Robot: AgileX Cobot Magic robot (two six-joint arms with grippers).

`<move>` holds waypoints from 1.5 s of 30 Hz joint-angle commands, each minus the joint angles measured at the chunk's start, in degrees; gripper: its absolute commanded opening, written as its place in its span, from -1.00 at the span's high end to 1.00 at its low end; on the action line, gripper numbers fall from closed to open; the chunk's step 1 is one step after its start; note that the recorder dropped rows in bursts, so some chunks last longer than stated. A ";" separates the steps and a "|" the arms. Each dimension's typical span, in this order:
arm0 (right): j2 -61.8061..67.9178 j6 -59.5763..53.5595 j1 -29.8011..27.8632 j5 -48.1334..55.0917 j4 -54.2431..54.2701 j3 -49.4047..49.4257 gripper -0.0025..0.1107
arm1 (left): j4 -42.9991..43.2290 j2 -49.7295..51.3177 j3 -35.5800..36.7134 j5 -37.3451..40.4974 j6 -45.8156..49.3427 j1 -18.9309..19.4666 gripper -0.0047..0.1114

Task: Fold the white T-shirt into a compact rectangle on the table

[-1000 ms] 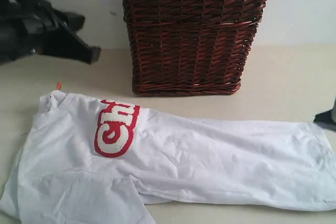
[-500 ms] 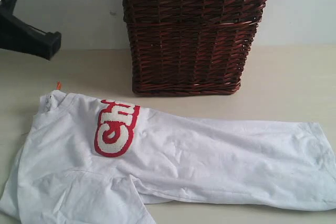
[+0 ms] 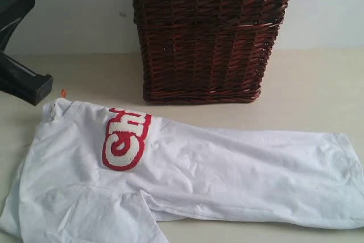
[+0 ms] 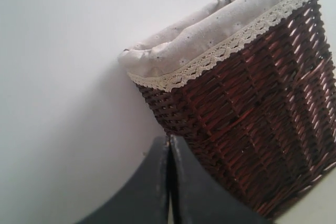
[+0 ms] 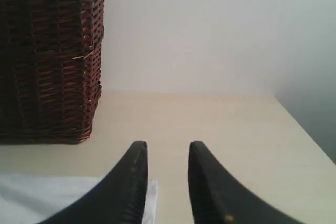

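The black left gripper point(image 3: 34, 87) has drawn back leftward, jaws together; the black right gripper point(image 5: 167, 153) has left the exterior view, jaws apart, empty. The large white cotton T-shirt point(image 3: 227, 169), lettered in red outline, lies on the smooth cream-beige table point(image 3: 318, 83), seemingly folded lengthwise into a band; crosswise folds remain.

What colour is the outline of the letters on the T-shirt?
Red, around white letters on the T-shirt. The exterior view shows it best.
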 commanded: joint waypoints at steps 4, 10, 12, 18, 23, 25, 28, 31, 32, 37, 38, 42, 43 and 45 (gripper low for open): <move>-0.26 -3.61 -0.32 -6.62 -1.34 1.73 0.43 | -0.53 -0.47 0.19 0.02 2.85 -0.28 0.92; -0.26 -9.25 -0.32 -21.94 -0.17 7.47 0.43 | -0.51 -0.47 0.19 0.02 2.74 -0.28 0.92; -0.26 -11.65 -0.32 -25.40 -0.27 9.43 0.43 | -0.66 -0.47 0.19 0.14 2.74 -0.28 0.92; -0.26 -24.76 -0.32 -38.25 -0.27 20.96 0.43 | -3.59 -0.47 0.19 0.14 2.74 -0.28 0.92; -0.26 -19.38 -0.21 -42.45 1.17 25.46 0.43 | -6.56 -0.47 0.19 0.14 2.74 -0.28 0.92; -0.26 -13.86 -0.21 -37.40 1.39 25.46 0.43 | -6.56 -0.47 0.19 0.14 2.74 -0.28 0.92; -0.26 -13.60 -0.21 -34.83 1.39 25.46 0.43 | -6.55 -0.47 0.19 0.14 2.99 -0.28 0.92; -0.26 -13.60 -0.21 -34.83 1.39 25.46 0.43 | -10.55 -0.47 0.87 1.67 4.60 -0.28 0.92; -0.26 -13.60 -0.21 -34.83 1.39 25.46 0.43 | -14.99 -0.47 1.52 2.32 9.49 -0.28 0.92; -0.26 -13.60 -0.21 -34.83 1.39 25.46 0.43 | -38.01 -0.55 3.33 -0.12 34.76 4.96 0.92; -0.26 -13.60 -0.21 -34.83 1.39 25.46 0.43 | -38.01 -0.55 3.33 0.65 34.76 6.46 0.92; -0.26 -13.60 -0.21 -34.72 1.39 25.46 0.43 | -38.01 -0.02 2.31 10.67 36.68 13.08 0.92; -0.26 -13.60 -0.21 -34.72 1.39 25.46 0.43 | -38.01 0.66 2.31 14.84 36.68 15.29 0.92; -0.26 -13.60 -0.21 -34.72 1.39 25.46 0.43 | -38.01 2.84 2.31 20.85 36.68 20.01 0.92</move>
